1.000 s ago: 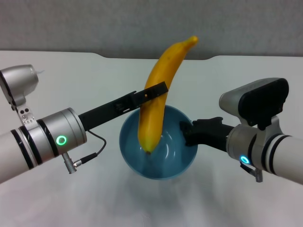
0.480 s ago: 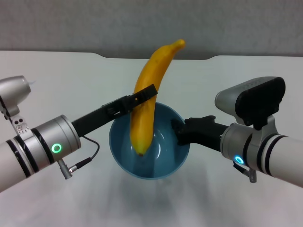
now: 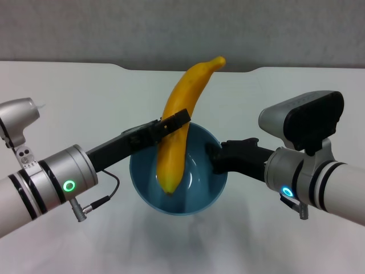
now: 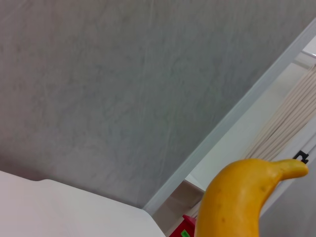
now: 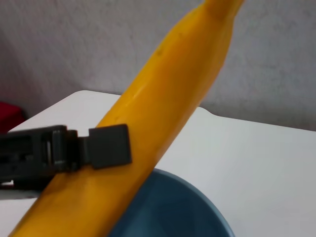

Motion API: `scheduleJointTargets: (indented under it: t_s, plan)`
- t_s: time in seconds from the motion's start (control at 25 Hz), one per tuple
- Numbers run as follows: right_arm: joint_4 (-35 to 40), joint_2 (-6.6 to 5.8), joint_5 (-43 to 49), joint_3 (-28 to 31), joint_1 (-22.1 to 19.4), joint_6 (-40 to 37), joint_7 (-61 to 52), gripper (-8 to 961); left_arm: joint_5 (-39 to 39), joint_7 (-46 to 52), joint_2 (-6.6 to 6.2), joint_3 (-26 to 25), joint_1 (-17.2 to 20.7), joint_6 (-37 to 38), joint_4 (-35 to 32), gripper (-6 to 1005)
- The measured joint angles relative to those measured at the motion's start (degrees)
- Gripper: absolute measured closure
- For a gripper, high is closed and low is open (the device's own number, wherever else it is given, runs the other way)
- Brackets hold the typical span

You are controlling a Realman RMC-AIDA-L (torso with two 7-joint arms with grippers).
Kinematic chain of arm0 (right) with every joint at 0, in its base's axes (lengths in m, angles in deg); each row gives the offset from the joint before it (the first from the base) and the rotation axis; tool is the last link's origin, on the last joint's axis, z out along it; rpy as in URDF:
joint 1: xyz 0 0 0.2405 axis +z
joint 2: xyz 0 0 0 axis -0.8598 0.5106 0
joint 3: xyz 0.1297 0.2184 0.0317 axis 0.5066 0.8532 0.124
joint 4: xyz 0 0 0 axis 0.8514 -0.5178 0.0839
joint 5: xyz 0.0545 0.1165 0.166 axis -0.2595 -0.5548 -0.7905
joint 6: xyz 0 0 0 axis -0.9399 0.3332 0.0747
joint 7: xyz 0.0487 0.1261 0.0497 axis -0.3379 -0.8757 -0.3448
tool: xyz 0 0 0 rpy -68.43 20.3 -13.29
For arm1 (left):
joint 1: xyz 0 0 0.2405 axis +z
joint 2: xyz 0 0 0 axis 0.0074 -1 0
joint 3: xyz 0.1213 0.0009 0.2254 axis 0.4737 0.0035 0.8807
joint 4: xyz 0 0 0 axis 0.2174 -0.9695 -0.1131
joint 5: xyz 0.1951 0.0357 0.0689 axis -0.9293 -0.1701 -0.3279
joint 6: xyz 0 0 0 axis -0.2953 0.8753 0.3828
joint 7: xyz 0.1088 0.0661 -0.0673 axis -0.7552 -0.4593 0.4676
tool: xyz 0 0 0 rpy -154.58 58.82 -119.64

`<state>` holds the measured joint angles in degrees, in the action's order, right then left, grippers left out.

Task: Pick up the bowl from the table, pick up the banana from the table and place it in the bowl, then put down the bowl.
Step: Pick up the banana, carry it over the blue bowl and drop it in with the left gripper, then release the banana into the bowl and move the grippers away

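Observation:
The light-blue bowl (image 3: 194, 188) is held above the white table (image 3: 85, 97) at centre. My right gripper (image 3: 214, 158) is shut on the bowl's right rim. My left gripper (image 3: 174, 123) is opening around the yellow-orange banana (image 3: 178, 125), which stands nearly upright with its lower end inside the bowl and its stem pointing up and back. The banana also shows in the left wrist view (image 4: 237, 202) and in the right wrist view (image 5: 163, 123), where a left finger (image 5: 106, 145) presses its side above the bowl (image 5: 177, 212).
The table's far edge has a shallow notch (image 3: 188, 68) before a grey wall. Bare white tabletop lies left, right and in front of the bowl.
The bowl and both grippers shifted left over the last second. The banana moved with them and its lower end sits a little deeper in the bowl.

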<state>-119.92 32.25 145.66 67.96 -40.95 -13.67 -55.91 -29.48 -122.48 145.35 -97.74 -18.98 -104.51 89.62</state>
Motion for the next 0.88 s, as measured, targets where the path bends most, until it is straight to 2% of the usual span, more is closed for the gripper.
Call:
scheduleJointTargets:
  t_s: [0.24, 0.44, 0.64, 0.88]
  plan:
    - [-0.1, -0.07, 0.1, 0.2, -0.4, 0.0, 0.0, 894, 0.4, -2.4, 0.05, 0.0, 0.3, 0.0, -0.2, 383]
    - [-0.1, -0.08, 0.2, 0.4, -0.4, 0.0, 0.0, 893, 0.7, -3.0, 0.07, -0.1, 0.6, 0.0, -0.2, 138]
    - [0.3, -0.20, 0.1, 1.5, -0.5, 1.7, 0.0, 892, 0.7, -3.7, -0.28, -2.1, 1.7, 0.6, 0.5, 113]
    - [1.6, -0.17, -0.4, 5.6, 1.9, 7.6, 0.0, 891, -1.2, -7.5, -0.58, -8.3, 4.0, 2.6, 0.5, 84]
